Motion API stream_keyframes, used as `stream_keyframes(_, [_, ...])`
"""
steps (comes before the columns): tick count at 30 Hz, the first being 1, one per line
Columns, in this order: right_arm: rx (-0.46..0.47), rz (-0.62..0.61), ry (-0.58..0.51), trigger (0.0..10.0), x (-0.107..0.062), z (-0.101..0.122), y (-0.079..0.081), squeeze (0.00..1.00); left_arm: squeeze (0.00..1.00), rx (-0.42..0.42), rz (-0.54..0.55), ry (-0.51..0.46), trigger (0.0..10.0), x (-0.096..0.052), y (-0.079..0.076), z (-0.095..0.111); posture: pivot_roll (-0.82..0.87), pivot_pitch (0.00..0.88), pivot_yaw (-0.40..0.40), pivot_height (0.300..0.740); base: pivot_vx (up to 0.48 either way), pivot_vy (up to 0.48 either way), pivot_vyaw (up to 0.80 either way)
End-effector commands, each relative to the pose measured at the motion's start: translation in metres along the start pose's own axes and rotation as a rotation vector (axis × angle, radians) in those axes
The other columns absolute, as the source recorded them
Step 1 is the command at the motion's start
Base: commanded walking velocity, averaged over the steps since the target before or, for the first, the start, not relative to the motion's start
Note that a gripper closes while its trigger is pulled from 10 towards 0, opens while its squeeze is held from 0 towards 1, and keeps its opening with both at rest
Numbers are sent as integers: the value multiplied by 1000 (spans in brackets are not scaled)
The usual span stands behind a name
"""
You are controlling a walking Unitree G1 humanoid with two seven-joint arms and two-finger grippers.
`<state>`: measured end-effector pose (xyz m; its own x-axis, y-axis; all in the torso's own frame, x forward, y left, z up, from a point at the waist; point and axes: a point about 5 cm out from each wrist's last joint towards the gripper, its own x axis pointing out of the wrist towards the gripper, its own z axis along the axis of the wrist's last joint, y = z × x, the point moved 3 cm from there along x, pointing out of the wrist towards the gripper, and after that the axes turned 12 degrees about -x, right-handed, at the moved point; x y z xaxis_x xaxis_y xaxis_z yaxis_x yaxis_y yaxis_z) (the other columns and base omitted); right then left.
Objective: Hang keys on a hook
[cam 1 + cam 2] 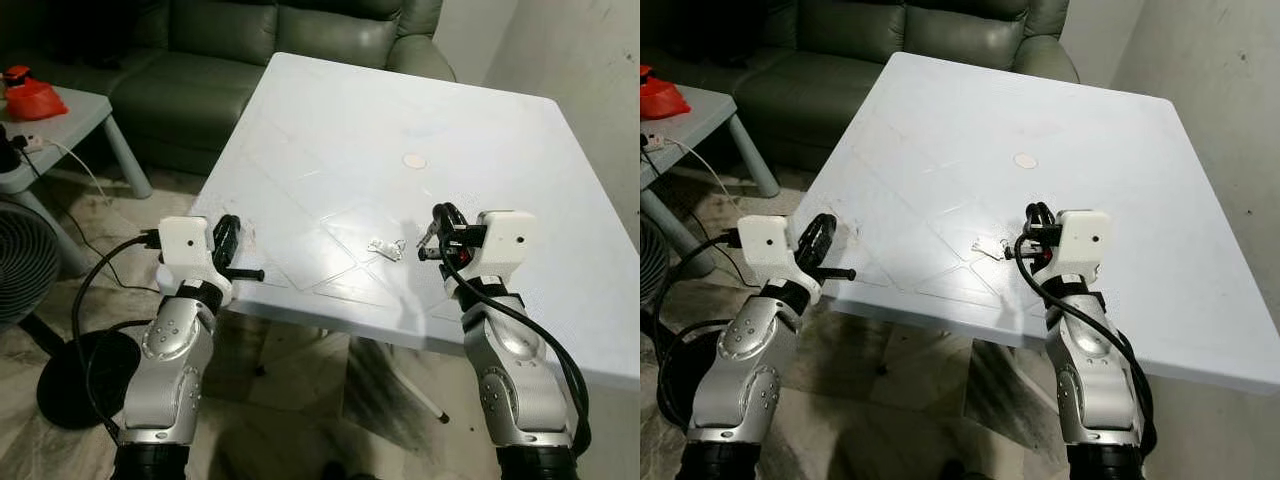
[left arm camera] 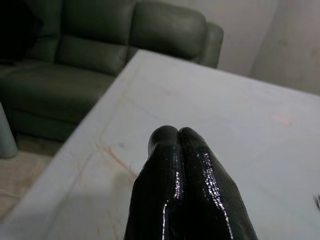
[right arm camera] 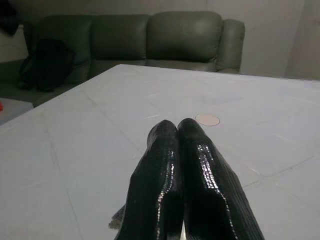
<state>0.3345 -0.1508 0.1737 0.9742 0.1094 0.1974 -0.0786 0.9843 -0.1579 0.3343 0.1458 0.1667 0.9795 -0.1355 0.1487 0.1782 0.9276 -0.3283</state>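
A small bunch of silver keys (image 1: 386,248) lies flat on the white table (image 1: 340,130) near its front edge. My right gripper (image 1: 441,216) hovers just to the right of the keys, fingers pressed together with nothing between them, as the right wrist view shows (image 3: 173,128). A sliver of the keys (image 3: 118,218) peeks out beside those fingers. My left gripper (image 1: 228,238) is at the table's front left corner, shut and empty (image 2: 173,133), well away from the keys.
A round pinkish mark (image 1: 414,160) sits mid-table beyond the keys. A green sofa (image 1: 210,50) stands behind the table. To the left are a grey side table (image 1: 70,115) with a red object (image 1: 30,95), a fan (image 1: 20,265) and floor cables. A wall is at the right.
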Motion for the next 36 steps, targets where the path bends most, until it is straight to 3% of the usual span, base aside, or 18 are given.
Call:
stream_keyframes(1, [-41,-27,-11,10000,2,2,-6,0,0,1,11,-17,10000,3,3,5,24,56,-72,740,0,0,0])
stream_keyframes(6, [-99,-10,-20,10000,7,2,-2,0,0,71,30,-43,10000,7,11,12,23,42,-65,740,0,0,0])
stream_keyframes(8, [-81,0,-17,10000,7,0,1,0,0,63,39,-32,10000,10,14,11,21,35,-60,740,0,0,0])
stream_keyframes(19, [-84,-18,20,10000,5,-9,-1,0,0,71,10,-28,10000,16,4,8,8,18,-52,740,0,0,0])
stream_keyframes(32, [-114,3,50,10000,2,-15,-1,0,0,75,2,-16,10000,11,3,2,4,15,-63,740,0,0,-765])
stream_keyframes(36, [-119,-10,43,10000,5,-13,-6,0,0,85,-6,-24,10000,16,2,4,-2,10,-62,740,0,0,-764])
